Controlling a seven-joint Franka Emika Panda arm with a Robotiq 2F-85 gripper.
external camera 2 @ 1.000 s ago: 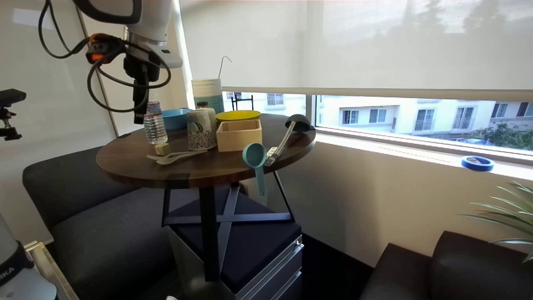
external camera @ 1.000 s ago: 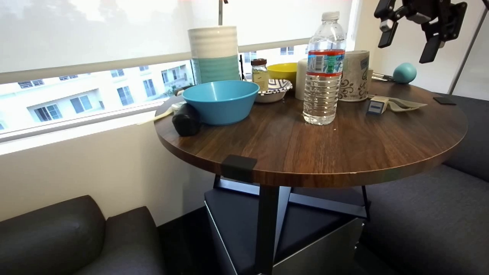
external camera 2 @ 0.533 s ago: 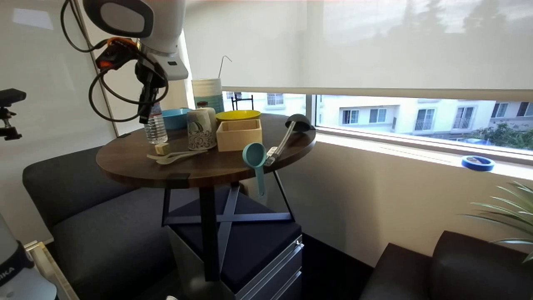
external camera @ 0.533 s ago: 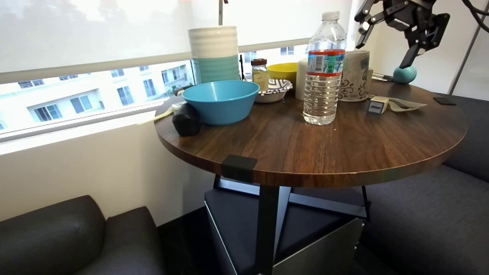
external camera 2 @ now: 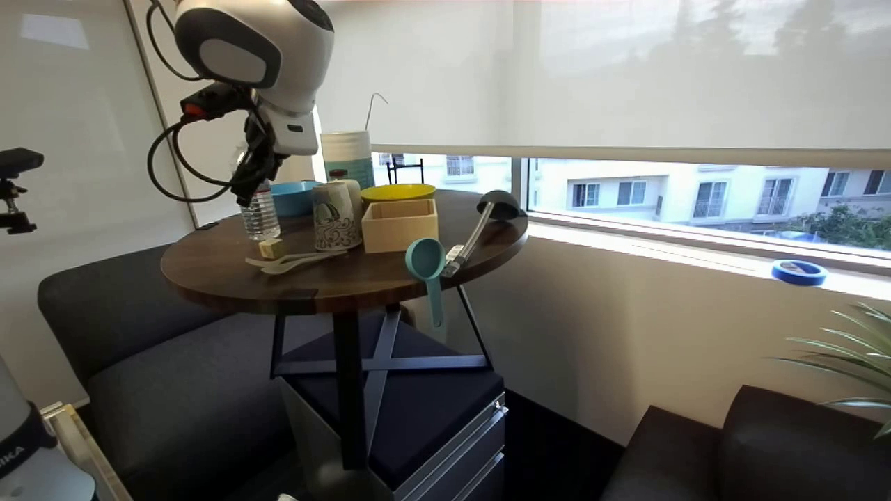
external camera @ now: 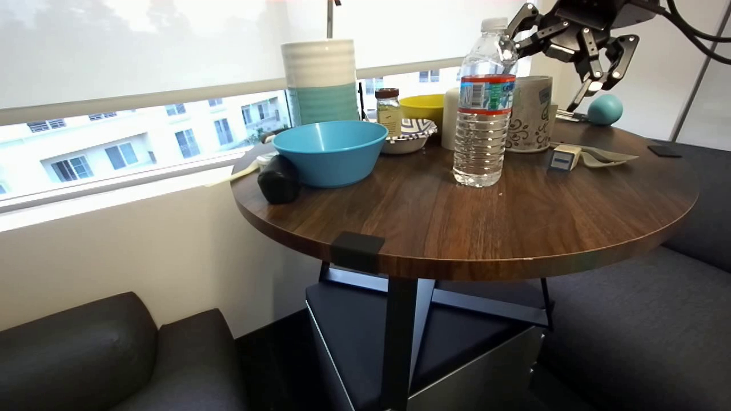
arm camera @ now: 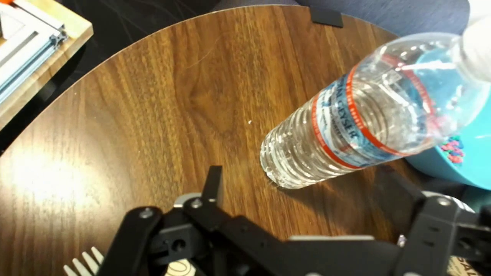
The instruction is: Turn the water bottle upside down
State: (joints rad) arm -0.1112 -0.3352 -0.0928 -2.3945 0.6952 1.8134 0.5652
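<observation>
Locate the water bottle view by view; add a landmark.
In an exterior view: water bottle right of centre and blue bowl.
In an exterior view: water bottle left of centre and blue bowl.
Wrist view: water bottle, right half, overlapping blue bowl.
Shared landmark: blue bowl.

the white arm (external camera 2: 303,59) above the black, silver-screwed gripper (arm camera: 300,178) had black cables (external camera 2: 188,200) and a blurred, perhaps orange patch (external camera 2: 194,110).

I can read "AN GEYSER" on the water bottle (arm camera: 355,119), "IKA" on the robot base (external camera 2: 42,470) and "SAL" on a tan label (arm camera: 460,267).
</observation>
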